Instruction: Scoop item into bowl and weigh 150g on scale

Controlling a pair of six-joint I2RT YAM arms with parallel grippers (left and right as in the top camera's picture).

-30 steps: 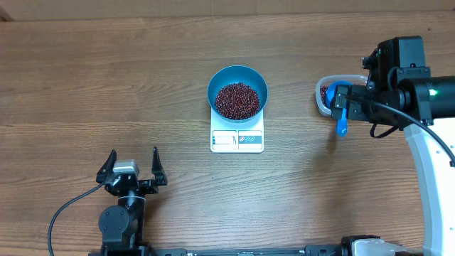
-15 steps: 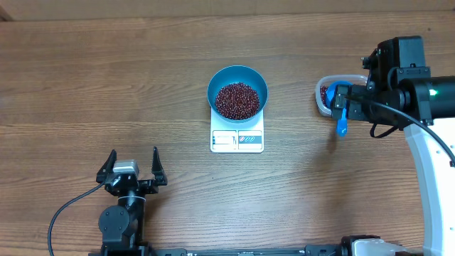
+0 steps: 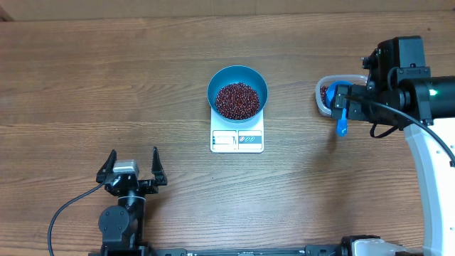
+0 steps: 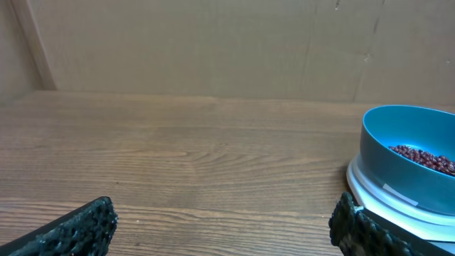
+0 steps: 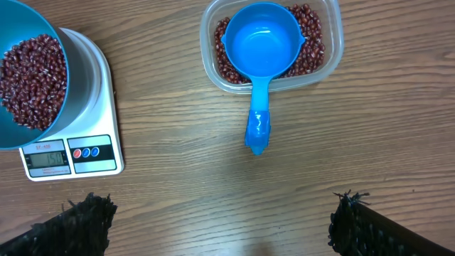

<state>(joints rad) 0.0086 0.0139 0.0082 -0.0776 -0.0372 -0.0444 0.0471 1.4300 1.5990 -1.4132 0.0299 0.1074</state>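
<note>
The blue bowl [image 3: 237,77] stands on the white scale [image 3: 237,140] and holds a heap of dark red beans [image 3: 237,99]. In the right wrist view the bowl [image 5: 8,14] and scale [image 5: 92,92] sit at the left. My right gripper [image 5: 224,213] hangs open above bare table, nothing between its fingers. My left gripper [image 3: 132,165] rests open near the front left, well apart from the scale. Its wrist view shows the bowl [image 4: 405,149] with beans [image 4: 426,158] at the right, and the gripper [image 4: 222,220] is empty.
A clear plastic tub [image 5: 334,35] with more beans [image 5: 309,57] stands right of the scale. A blue handled scoop [image 5: 263,43] lies in it, its handle [image 3: 342,126] sticking out over the rim toward the front. A cardboard wall backs the table.
</note>
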